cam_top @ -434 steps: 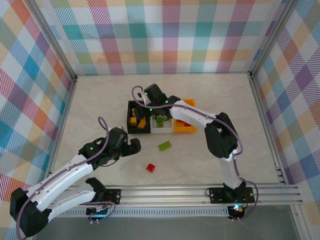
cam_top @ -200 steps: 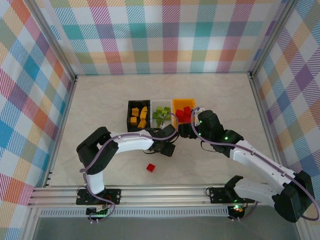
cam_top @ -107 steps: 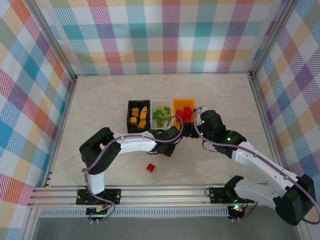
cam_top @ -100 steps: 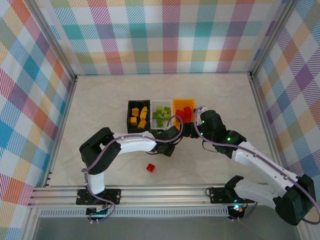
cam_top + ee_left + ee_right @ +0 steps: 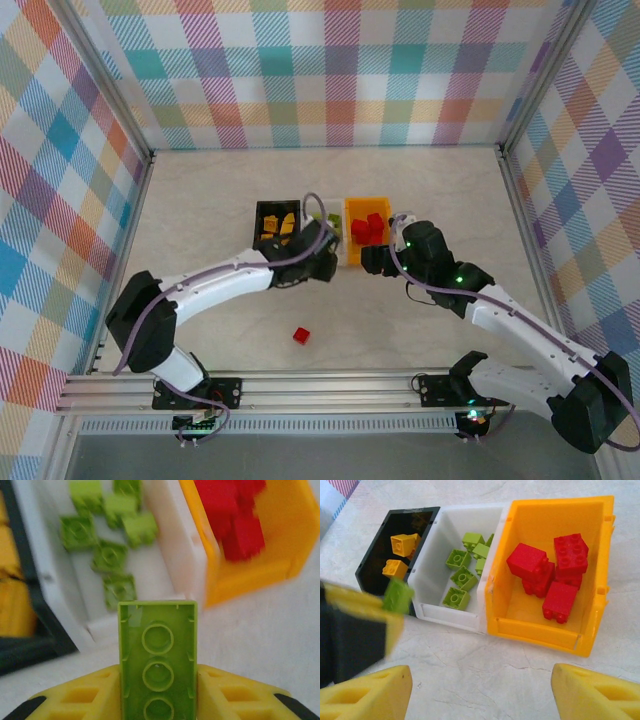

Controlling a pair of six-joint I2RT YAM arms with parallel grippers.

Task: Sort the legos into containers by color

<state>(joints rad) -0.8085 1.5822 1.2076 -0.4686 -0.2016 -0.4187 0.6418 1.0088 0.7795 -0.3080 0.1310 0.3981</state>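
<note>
My left gripper (image 5: 157, 682) is shut on a lime green lego (image 5: 157, 650), held upright above the table just short of the front wall of the white container (image 5: 177, 555). Several green legos (image 5: 462, 577) lie in that container. The black container (image 5: 375, 565) holds yellow-orange legos (image 5: 402, 544), and the orange container (image 5: 540, 630) holds red legos (image 5: 547, 572). From above, the left gripper (image 5: 320, 255) hides part of the white container. My right gripper (image 5: 480, 695) stands open over bare table before the orange container, nothing between its fingers. One red lego (image 5: 301, 335) lies loose on the table.
The three containers stand side by side mid-table, black at the left, orange (image 5: 367, 222) at the right. The two grippers hang close together, the right gripper (image 5: 373, 260) beside the left. Checked walls enclose the table on three sides.
The left gripper shut on the green lego on the table, lifted it and moved back toward the white container. The right arm has drawn back from over the containers.
</note>
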